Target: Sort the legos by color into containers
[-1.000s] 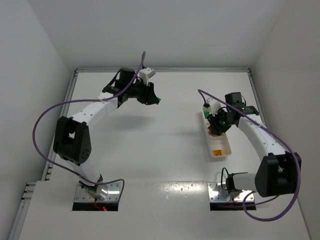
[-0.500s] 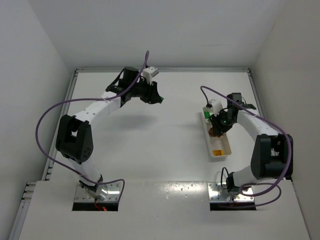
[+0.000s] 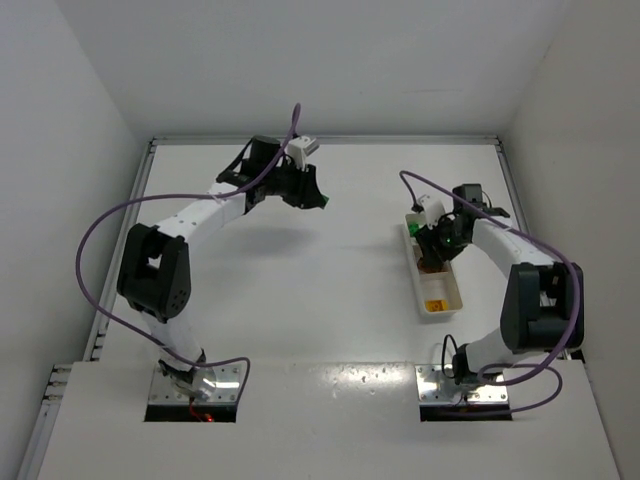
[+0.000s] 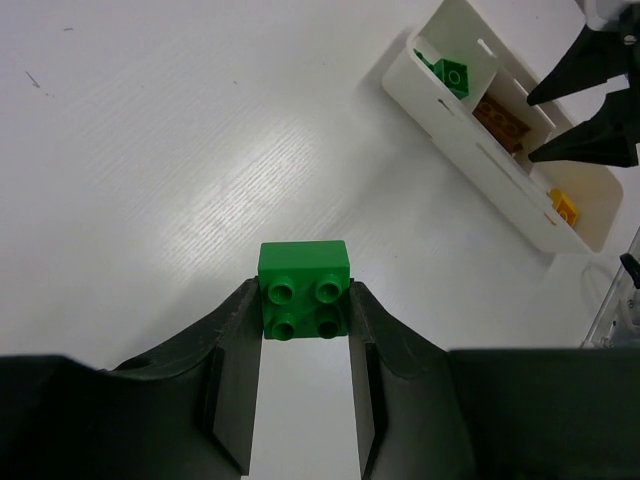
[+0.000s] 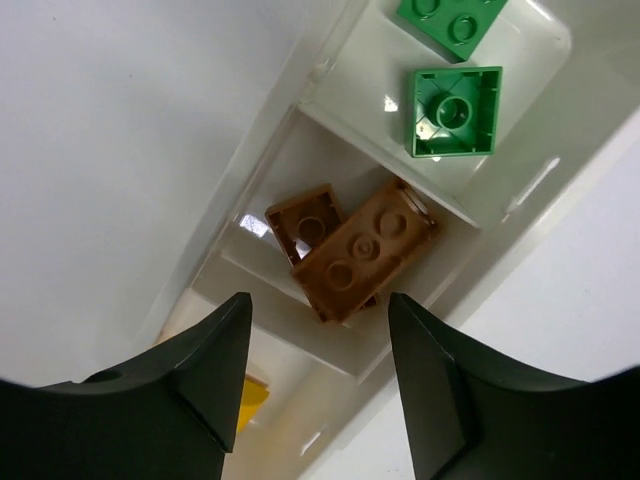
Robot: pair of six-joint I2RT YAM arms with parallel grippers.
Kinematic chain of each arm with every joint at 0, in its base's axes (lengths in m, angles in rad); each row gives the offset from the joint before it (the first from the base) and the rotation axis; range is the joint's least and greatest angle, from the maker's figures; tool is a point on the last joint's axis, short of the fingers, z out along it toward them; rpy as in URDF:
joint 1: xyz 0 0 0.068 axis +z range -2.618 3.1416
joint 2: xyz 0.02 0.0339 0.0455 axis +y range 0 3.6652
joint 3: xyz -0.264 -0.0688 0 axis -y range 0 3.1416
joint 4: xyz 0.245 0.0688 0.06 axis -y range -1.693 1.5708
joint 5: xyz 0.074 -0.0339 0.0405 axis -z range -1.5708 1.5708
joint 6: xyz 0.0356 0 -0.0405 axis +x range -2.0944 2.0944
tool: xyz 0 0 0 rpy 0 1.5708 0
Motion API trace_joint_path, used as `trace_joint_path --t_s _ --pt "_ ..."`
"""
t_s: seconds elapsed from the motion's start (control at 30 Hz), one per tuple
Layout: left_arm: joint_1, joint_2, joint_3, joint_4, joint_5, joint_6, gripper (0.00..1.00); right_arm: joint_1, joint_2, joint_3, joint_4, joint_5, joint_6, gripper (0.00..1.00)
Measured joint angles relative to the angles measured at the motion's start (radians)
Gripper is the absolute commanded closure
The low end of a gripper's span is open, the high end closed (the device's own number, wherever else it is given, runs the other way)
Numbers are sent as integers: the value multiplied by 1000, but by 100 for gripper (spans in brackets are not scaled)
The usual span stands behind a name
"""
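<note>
The left tool [image 3: 315, 197], on the far left-centre of the table [image 3: 330, 290], has its two dark fingers clamped on the sides of a small green brick [image 4: 303, 290]. The brick's four studs face the wrist camera, and it appears to be held clear of the table. The long white tray [image 4: 455, 125] lies to the right of this tool, well apart across bare table. Its long axis runs near to far with a slight slant. The far compartment holds two green bricks [image 5: 455, 110], the middle one two brown bricks [image 5: 350, 245], and the near one a yellow-orange brick [image 3: 434, 305]. The held brick therefore seems meant for the tray's far end, reached by a move to the right across the table. The right tool [image 5: 318, 305] is much nearer the tray. It hangs directly over the middle compartment with its fingers spread apart and nothing between them. Judging from this, the left tool will need to come in at the far end, beside the right tool, with little room to spare.
</note>
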Motion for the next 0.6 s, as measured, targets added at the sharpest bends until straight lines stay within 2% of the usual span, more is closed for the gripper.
trace_joint_path --t_s 0.17,0.33,0.4,0.6 --pt "-16 51 16 40 14 -50 81 -15 -106 10 -26 -3 36 41" --pt "-113 181 185 76 33 -92 81 -86 -367 20 29 26 168 27" --pt "-151 226 245 91 41 -102 81 -108 -447 21 56 53 240 27" --pt "-287 395 426 130 50 -114 81 -150 -481 36 50 92 442 26"
